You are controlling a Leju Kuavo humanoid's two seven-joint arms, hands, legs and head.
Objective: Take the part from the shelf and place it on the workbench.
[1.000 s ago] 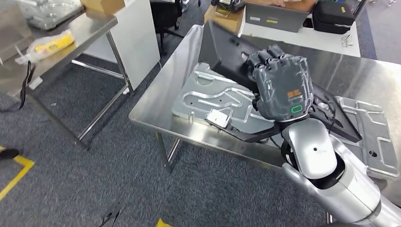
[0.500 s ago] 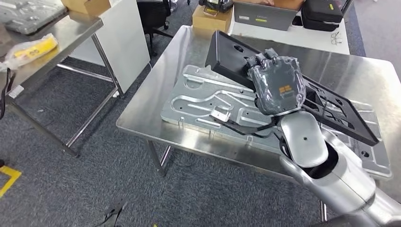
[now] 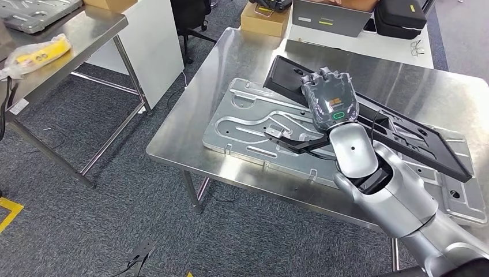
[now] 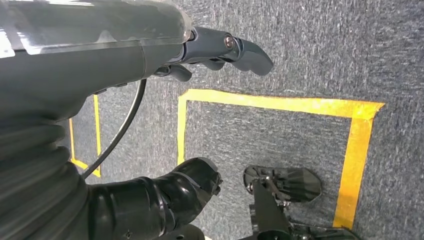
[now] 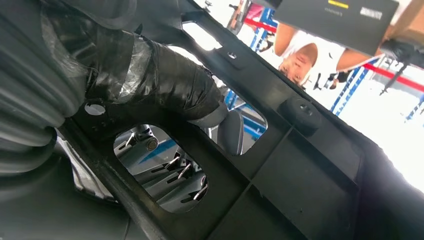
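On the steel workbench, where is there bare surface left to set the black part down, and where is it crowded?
Bare steel runs along the workbench's far edge behind the black frame, and in a strip at the left edge beside the grey metal plate. The middle is crowded: plate, frame, and the right hand gripping the frame.

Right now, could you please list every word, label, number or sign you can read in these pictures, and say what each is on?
No text is legible.
Right hand: orange mark and green ring sign on its back, no letters readable.
Grey case: yellow and white labels, too small to read; also blurred in the right wrist view.
Yellow bag: print too blurred.
Black part: no marking visible.
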